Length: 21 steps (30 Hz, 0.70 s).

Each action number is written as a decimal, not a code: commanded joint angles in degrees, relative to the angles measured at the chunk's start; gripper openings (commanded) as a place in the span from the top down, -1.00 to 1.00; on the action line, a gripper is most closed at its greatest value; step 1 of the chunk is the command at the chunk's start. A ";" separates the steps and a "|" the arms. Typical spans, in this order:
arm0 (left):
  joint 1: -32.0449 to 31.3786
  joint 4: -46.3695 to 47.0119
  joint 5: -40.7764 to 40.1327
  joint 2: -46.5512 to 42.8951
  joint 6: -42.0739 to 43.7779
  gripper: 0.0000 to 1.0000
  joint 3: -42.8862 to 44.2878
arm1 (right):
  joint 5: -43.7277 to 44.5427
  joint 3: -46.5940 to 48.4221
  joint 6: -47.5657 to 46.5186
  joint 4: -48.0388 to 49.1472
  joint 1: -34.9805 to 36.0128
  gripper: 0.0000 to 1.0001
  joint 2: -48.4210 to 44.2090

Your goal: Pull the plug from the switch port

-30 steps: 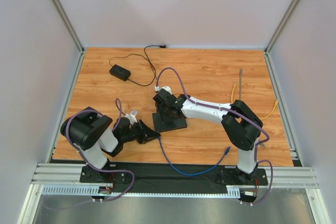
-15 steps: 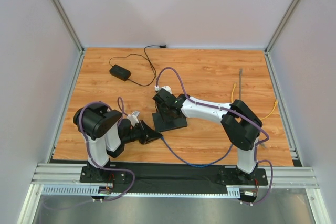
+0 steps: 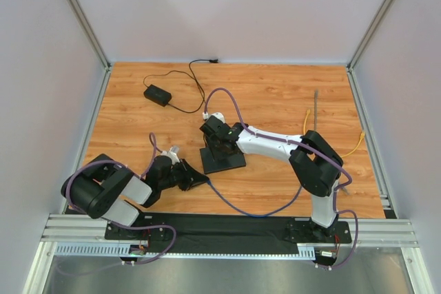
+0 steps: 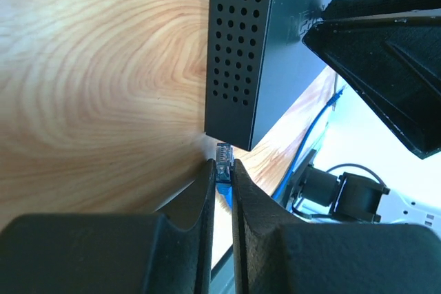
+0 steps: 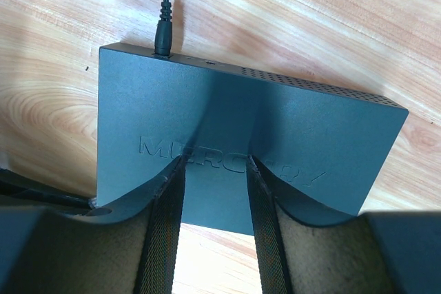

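Table [image 3: 275,94]: wood-grain; white walls [image 3: 227,12].
Nearby: adapter brick [image 3: 157,94].
Left pincer [image 4: 222,184]: closed on blue plug [image 4: 222,153].
Right pincer [image 5: 213,164]: parted over switch [image 5: 303,135].

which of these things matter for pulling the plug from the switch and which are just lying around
Part of the job:
- flat matte-black switch box
- clear plug on the blue cable
- left gripper, pinching that plug
- right gripper, open over the switch's top

Just lying about:
- small black power-adapter brick
- yellow cables at the right
- thin dark rod
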 commanded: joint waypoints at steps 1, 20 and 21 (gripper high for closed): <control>-0.38 -6.94 -3.64 -3.43 1.52 1.00 -8.01 | -8.19 -3.30 2.15 -3.07 1.15 0.16 6.75; -0.47 -73.66 -17.09 -51.96 15.49 1.00 10.97 | -11.78 -1.01 -0.92 -4.82 0.98 -0.02 2.89; -0.47 -72.61 -16.82 -52.22 15.92 1.00 11.23 | -12.06 -0.57 -2.06 -5.52 1.06 -0.11 0.88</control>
